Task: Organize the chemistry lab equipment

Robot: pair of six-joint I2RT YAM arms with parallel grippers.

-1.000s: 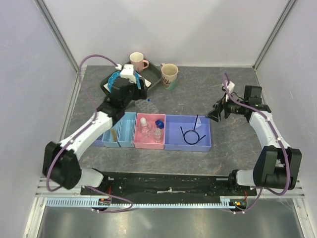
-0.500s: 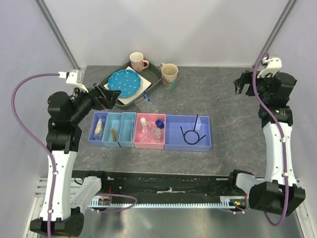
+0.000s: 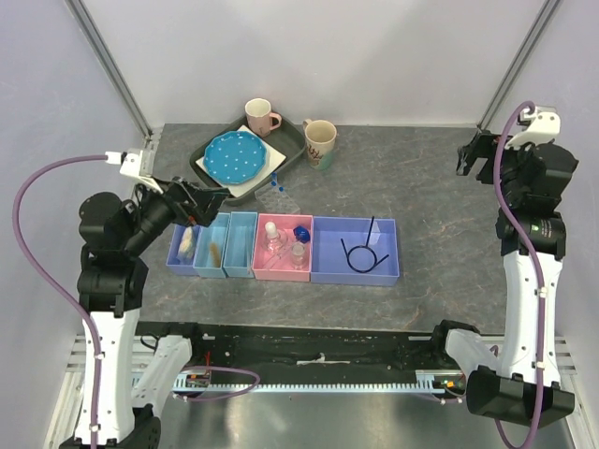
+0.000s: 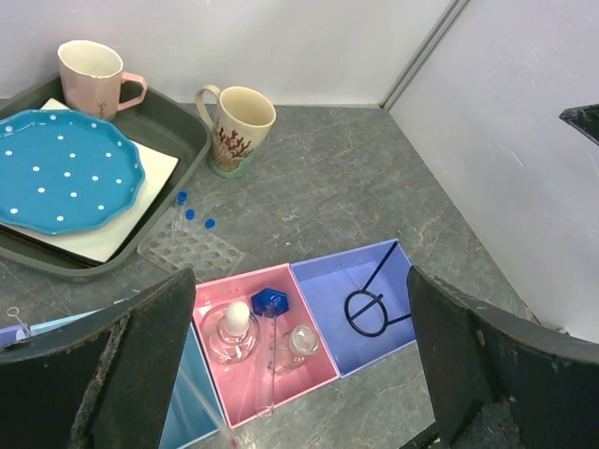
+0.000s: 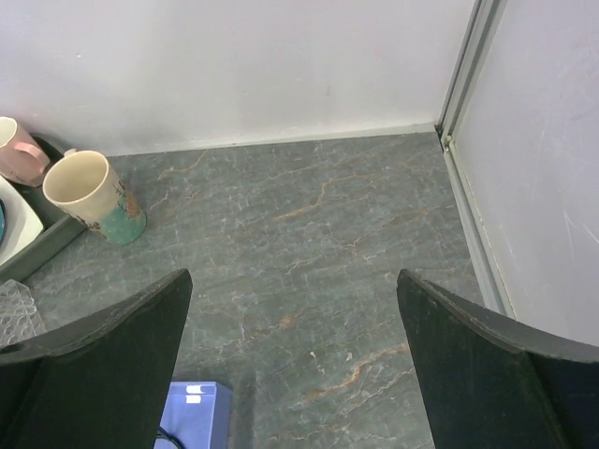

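Note:
My left gripper [image 3: 204,200] hangs open and empty, high over the left end of the bin row. In the left wrist view its gripper [image 4: 299,369] frames the pink bin [image 4: 323,369], which holds two tiny clear bottles [image 4: 232,327] and a blue cap-like piece [image 4: 271,301]. The thin black looped wire [image 4: 365,309] lies in the purple bin [image 3: 323,267]. A tan stick [image 3: 216,253] lies in a light-blue bin and a clear packet [image 3: 188,241] in the leftmost bin. The clear welled tray [image 4: 192,251] and blue-tipped sticks [image 4: 192,210] sit on the table by the dark tray. My right gripper [image 3: 473,154] is open, high at the back right.
A dark tray [image 3: 290,140] at the back holds a blue dotted plate [image 3: 231,157] and a pink mug [image 3: 260,117]. A beige mug [image 3: 320,142] stands beside it. Enclosure walls and a metal post [image 5: 463,70] close in the right back corner.
Both arms pulled up and away: the left from over the dark tray to the left side, the right from beside the purple bin to the back right corner. Both grippers opened wider.

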